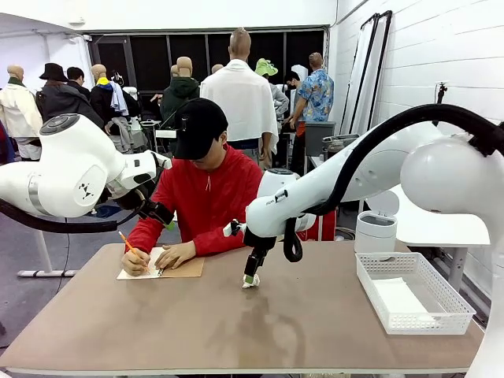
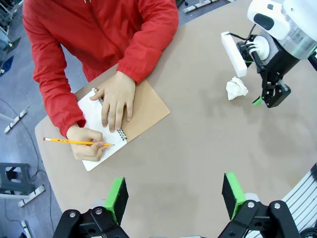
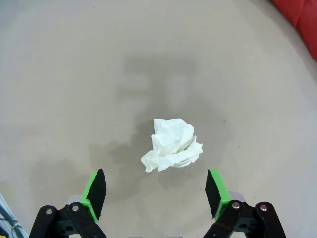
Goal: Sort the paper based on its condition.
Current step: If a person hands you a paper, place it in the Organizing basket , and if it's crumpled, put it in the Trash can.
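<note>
though spread wide and gripping nothing, poised with the right gripper [image 3: 156, 191] directly over the crumpled paper [image 3: 172, 145], loose on the bare table [image 3: 59, 74] near its middle, a pad either side, likely for a pinch. held high with the left gripper [image 2: 174, 196], equally wide and empty, clear of the person's notebook [image 2: 146, 106].

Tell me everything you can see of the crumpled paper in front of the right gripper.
The crumpled paper is white, thin-looking paper squeezed into a loose, irregular wad with sharp creases and folded flaps. It rests on the bare brown table and casts a small shadow. Nothing else touches it. The open right gripper points at it, with a green pad on either side, both clear of it.
</note>
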`<move>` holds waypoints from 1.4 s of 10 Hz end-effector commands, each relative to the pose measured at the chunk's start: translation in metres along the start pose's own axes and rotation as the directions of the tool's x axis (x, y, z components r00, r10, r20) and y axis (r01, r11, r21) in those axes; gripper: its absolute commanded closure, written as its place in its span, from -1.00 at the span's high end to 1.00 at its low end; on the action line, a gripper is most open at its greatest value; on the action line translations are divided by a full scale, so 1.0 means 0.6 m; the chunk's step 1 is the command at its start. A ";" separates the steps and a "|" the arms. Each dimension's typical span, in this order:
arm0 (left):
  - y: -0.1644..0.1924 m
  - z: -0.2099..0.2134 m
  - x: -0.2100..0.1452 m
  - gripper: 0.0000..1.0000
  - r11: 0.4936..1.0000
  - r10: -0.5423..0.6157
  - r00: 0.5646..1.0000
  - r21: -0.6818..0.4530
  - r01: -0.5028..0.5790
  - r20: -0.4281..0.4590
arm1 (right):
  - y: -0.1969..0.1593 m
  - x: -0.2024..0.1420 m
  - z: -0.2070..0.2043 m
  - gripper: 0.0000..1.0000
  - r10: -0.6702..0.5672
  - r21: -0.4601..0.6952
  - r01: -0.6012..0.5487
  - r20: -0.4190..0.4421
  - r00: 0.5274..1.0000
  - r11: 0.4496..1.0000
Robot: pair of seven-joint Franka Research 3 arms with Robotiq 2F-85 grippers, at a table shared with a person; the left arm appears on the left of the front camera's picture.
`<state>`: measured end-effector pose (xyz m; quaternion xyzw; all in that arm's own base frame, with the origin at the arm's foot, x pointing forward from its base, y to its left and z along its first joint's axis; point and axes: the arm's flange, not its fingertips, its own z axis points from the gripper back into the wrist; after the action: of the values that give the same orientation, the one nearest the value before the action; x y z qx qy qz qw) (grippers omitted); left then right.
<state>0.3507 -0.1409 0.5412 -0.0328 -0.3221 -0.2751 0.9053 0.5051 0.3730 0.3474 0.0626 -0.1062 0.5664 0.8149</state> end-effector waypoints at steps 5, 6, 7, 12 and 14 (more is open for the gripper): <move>0.001 0.000 0.000 1.00 1.000 0.002 1.000 0.001 -0.002 0.005 | -0.044 0.026 -0.037 1.00 0.054 0.067 -0.052 -0.041 0.998 0.996; 0.001 0.000 0.000 1.00 1.000 0.002 1.000 0.001 -0.002 0.005 | -0.048 0.024 -0.041 1.00 0.051 0.075 -0.048 -0.050 0.997 0.996; 0.001 0.000 0.000 1.00 1.000 0.002 1.000 0.001 -0.002 0.005 | -0.053 0.022 -0.046 1.00 0.056 0.076 -0.051 -0.057 0.997 0.996; 0.001 0.000 0.000 1.00 1.000 0.002 1.000 0.001 -0.002 0.005 | -0.063 0.023 -0.069 1.00 0.070 0.089 -0.065 -0.060 0.996 0.994; 0.001 0.000 0.000 1.00 1.000 0.002 1.000 0.001 -0.002 0.005 | -0.065 0.028 -0.074 0.63 0.070 0.096 -0.063 -0.072 0.995 0.993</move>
<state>0.3507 -0.1409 0.5412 -0.0328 -0.3221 -0.2750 0.9053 0.5439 0.3807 0.3083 0.0861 -0.0582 0.5893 0.8012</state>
